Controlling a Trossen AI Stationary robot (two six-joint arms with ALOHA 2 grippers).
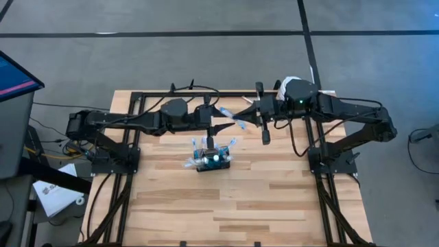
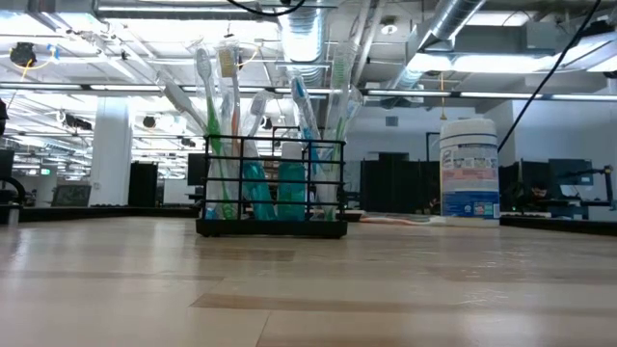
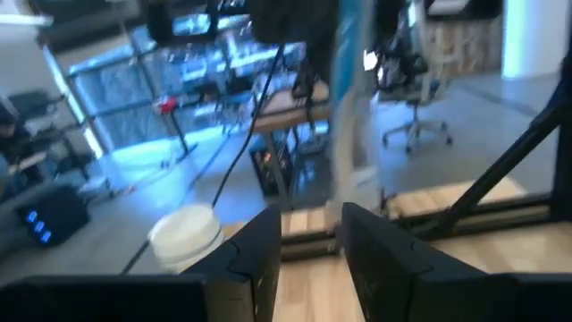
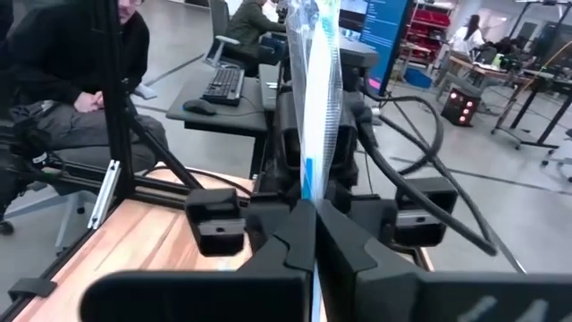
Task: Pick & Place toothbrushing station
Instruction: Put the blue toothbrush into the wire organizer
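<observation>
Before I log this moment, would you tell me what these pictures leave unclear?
- Left gripper: the left wrist view shows a blurred pale-blue strip above its fingers; what it is, and whether it is gripped, is unclear.
- White canister: label print too small in the low view.
- Toothbrushing station: the high view is too small to count its compartments.
- Right gripper: the packaged toothbrush runs off the top edge.

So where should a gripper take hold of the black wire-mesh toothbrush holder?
Probably low on the holder, across its short end walls, coming in level from the side. It stands upright on the table, and packaged toothbrushes fan out of its top, crowding any approach from above.
</observation>
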